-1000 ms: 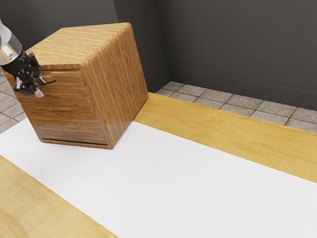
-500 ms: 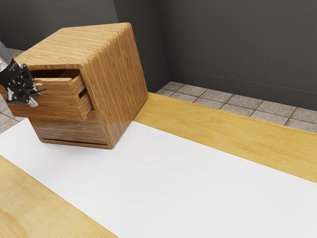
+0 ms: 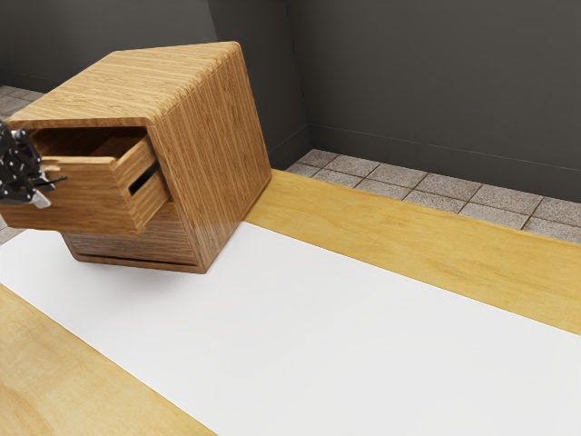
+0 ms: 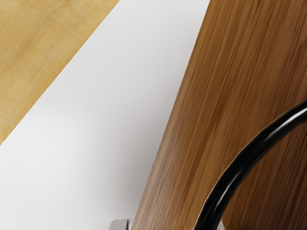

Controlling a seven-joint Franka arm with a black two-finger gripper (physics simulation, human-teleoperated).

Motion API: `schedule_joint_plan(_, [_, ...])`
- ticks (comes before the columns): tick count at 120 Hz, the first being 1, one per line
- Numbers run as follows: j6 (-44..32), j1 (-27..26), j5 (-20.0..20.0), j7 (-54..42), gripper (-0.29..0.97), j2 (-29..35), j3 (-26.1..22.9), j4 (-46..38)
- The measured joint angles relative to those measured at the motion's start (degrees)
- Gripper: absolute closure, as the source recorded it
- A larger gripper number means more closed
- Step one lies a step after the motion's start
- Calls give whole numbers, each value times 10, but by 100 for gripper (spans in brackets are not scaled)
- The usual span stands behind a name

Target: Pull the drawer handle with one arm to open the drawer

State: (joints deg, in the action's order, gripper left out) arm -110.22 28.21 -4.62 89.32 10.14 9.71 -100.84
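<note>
Here, the drawer (image 3: 91,186) juts from the cabinet (image 3: 195,136);
gripper (image 3: 27,182) at the drawer's front by its black handle (image 4: 249,158); grip cannot be told.

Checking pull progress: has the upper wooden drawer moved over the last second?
Yes. The upper wooden drawer has slid out of the boxy wooden cabinet, toward the exterior view's left; the cabinet itself stayed put.

I see the drawer (image 4: 230,96) close up, its brown grain running on a slant. A black curved handle (image 4: 249,158) arcs across the wood. Beside the drawer lies the white tabletop (image 4: 110,110), with a tan band (image 4: 43,48) beyond it. A small grey tab (image 4: 120,224) sits at the drawer's edge.
</note>
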Motion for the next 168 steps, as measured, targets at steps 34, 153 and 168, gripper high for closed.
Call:
schedule_joint_plan(34, [-2,-5,3,0,64,44,8,-44])
schedule_joint_plan(153, [-40,-8,24,-2,64,171,21,-172])
schedule_joint_plan(168, [-44,-8,25,-2,63,175,21,-176])
